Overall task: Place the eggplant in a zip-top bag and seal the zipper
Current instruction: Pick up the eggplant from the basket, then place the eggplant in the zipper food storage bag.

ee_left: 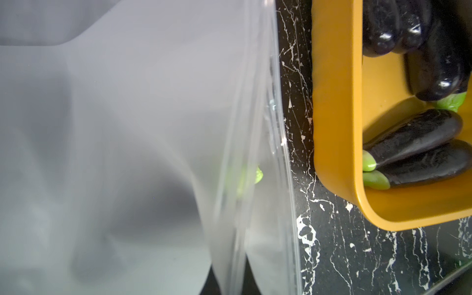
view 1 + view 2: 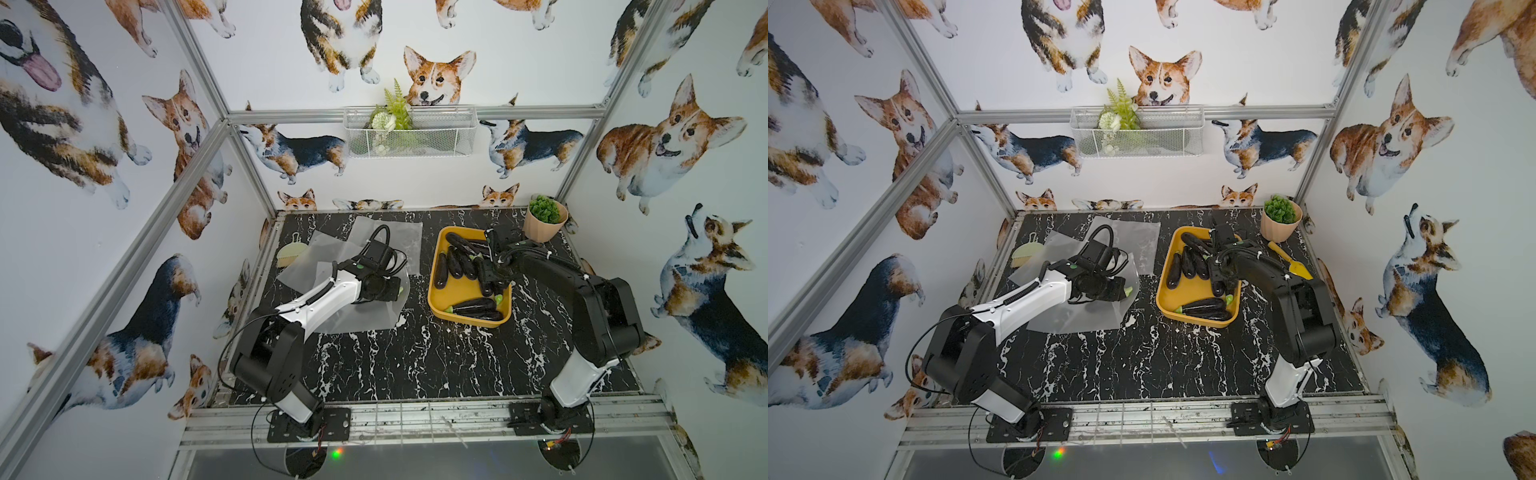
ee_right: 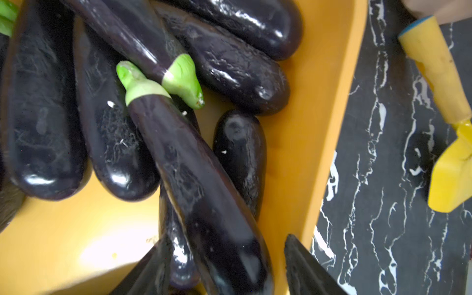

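Observation:
Several dark purple eggplants with green stems lie in a yellow tray right of centre. My right gripper stands open inside the tray, its jaws on either side of the rounded end of one long eggplant, with a gap on one side. A clear zip-top bag lies on the black marble table, left of the tray, its upper film held up. My left gripper is shut on the bag's film near its zipper edge. A green stem shows blurred through the bag.
More clear bags lie behind the left arm, with a green brush at the far left. A potted plant stands at the back right corner. A yellow toy trowel lies right of the tray.

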Robot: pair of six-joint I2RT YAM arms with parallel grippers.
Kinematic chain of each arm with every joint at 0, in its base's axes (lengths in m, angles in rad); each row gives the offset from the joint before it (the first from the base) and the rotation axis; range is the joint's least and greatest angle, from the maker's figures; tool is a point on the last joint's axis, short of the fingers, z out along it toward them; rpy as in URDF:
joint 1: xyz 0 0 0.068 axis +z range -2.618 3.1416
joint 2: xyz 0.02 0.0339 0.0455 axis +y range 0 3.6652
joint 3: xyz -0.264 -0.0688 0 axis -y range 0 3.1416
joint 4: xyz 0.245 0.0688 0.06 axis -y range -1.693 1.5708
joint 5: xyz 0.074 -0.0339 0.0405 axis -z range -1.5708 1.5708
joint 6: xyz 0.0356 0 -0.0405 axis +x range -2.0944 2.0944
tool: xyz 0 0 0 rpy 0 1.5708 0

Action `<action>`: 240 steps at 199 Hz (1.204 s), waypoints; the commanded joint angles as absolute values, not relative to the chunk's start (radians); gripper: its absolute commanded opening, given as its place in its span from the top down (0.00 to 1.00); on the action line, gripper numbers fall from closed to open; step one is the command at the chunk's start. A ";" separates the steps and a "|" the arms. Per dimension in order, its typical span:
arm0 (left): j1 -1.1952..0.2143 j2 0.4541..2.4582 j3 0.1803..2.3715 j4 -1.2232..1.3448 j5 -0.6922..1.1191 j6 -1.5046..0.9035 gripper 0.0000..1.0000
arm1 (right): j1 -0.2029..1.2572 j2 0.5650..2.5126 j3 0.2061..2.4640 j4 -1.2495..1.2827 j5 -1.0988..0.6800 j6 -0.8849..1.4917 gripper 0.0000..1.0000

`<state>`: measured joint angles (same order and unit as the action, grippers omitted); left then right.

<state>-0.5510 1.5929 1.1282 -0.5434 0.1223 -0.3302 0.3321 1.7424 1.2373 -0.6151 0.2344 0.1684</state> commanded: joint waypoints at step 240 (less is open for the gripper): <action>-0.585 1.522 1.040 -0.430 0.133 -0.291 1.00 | 0.727 1.701 1.279 -0.644 -0.600 0.538 0.70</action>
<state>-0.5785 1.5551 1.0672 -0.4751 0.1322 -0.3164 0.7250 1.6455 1.2121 -0.5804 -0.5343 0.5243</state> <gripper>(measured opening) 0.050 0.437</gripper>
